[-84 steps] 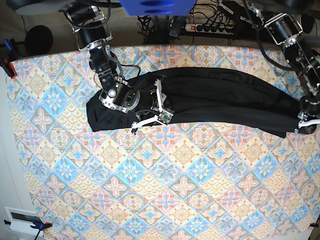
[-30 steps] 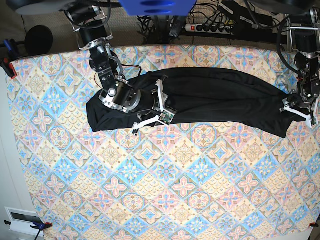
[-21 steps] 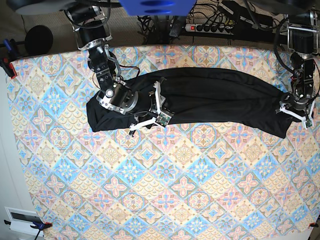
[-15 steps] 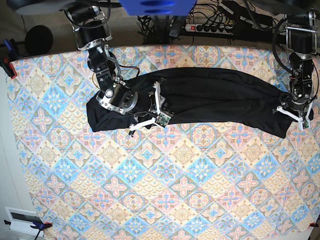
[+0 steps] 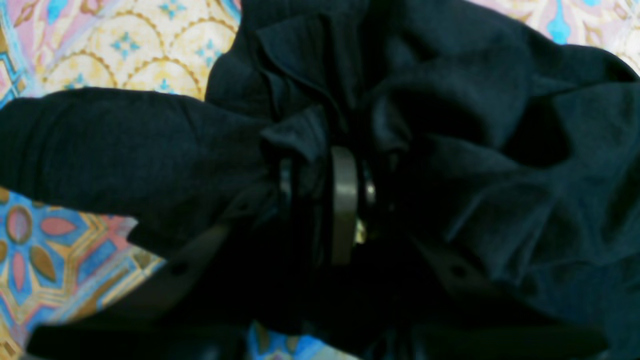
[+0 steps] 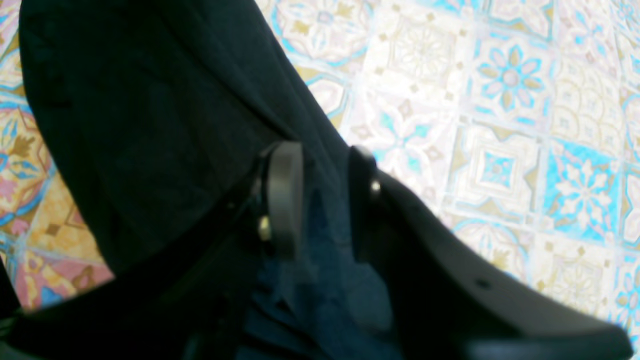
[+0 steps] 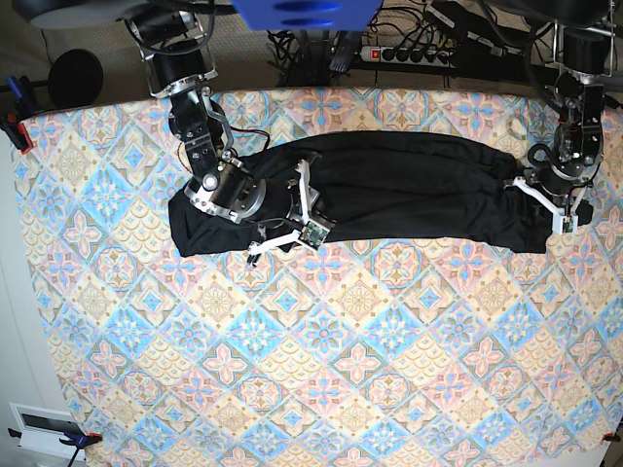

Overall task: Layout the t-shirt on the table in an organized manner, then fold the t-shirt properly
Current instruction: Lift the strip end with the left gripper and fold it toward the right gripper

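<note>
the t-shirt [image 7: 409,190] end pinched in the left fingers [image 5: 320,200] has been drawn inward over the desk [image 7: 321,360], bunching it, while the right fingers [image 6: 312,200] are kept part open above the cloth, so spreading remains undone.

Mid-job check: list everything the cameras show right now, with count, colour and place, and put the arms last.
t-shirt: one, solid black, bunched in a long band across the far half of the table.
table: one, covered in a blue, pink and cream tile-pattern cloth, filling the base view.
power strip: one, white, on the floor beyond the far edge, among dark cables.
clamps: red and black, at the cloth's left edge and near corners.
right gripper: black jaws part open above the t-shirt's left end in the base view.
left gripper: jaws pinched on bunched fabric at the other end.
</note>
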